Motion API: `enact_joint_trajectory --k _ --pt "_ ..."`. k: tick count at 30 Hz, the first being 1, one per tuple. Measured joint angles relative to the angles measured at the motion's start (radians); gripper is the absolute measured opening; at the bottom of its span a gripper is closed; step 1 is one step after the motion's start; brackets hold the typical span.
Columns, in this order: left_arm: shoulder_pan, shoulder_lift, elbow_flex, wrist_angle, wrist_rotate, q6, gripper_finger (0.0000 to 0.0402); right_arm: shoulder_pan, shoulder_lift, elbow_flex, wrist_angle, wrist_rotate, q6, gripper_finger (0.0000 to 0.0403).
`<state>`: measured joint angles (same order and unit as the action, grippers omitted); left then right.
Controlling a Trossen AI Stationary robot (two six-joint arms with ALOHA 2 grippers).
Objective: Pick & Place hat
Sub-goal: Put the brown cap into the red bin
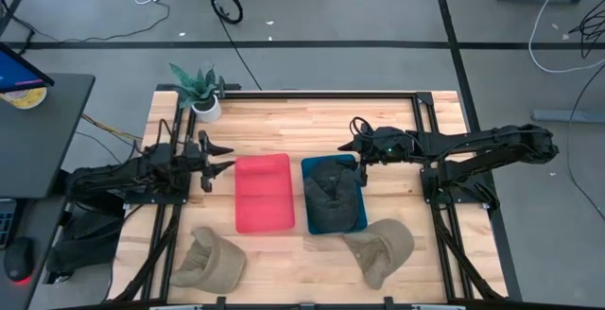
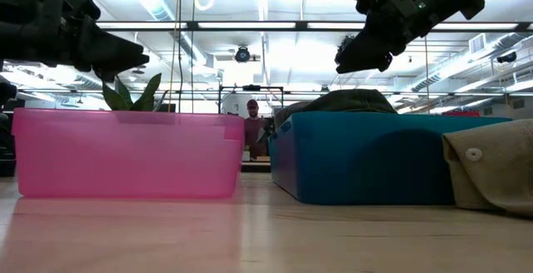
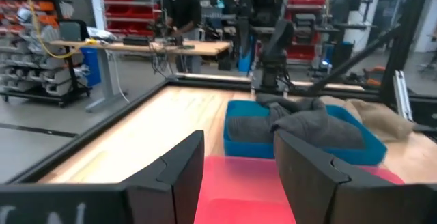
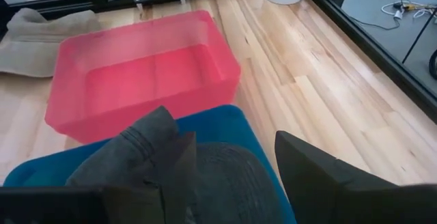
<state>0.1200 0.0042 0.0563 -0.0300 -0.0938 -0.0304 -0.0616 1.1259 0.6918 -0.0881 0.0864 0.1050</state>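
**Mia:** What is on the wooden tabletop (image 1: pixel 284 121)?

**Ben:** A pink bin (image 1: pixel 263 193) sits in the middle, with nothing in it. A blue bin (image 1: pixel 357 217) is just beside it. A dark gray hat (image 1: pixel 330 193) lies in the blue bin.

**Mia:** Are there more hats?

**Ben:** Yes, two tan ones. One tan hat (image 1: pixel 207 259) lies on the wood near the pink bin's front corner. The other tan hat (image 1: pixel 380 247) lies just beside the blue bin.

**Mia:** Where are the claws?

**Ben:** The left claw (image 1: pixel 221 160) hangs in the air just beside the pink bin. Its fingers are spread apart and hold nothing. The right claw (image 1: pixel 358 149) hangs over the far end of the blue bin, above the gray hat. Its fingers are spread too.

**Mia:** What about the room?

**Ben:** A small plant (image 1: pixel 199 91) in a white pot stands at the far corner of the tabletop. Black cables (image 1: pixel 227 6) lie on the gray floor. Behind the bins, a person (image 2: pixel 252 123) is in the room under bright ceiling lights.
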Motion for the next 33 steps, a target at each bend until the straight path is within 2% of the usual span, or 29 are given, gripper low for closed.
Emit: enact_joint_trajectory --k 5,9,12,33 --pt "-0.004 0.000 -0.045 0.101 0.001 0.018 0.0181 0.000 0.000 0.000 0.013 0.003 -0.007 0.0206" --pt "-0.006 0.021 -0.047 0.082 -0.028 0.064 0.0181 0.000 0.000 0.000 0.024 0.003 -0.009 0.0206" --pt "-0.006 0.020 -0.047 0.086 0.006 0.094 0.0181 0.000 0.000 0.000 0.017 0.003 -0.007 0.0206" --pt "-0.006 0.022 -0.048 0.075 0.012 0.089 0.0181 0.002 0.000 0.000 0.031 -0.035 0.093 0.0206"
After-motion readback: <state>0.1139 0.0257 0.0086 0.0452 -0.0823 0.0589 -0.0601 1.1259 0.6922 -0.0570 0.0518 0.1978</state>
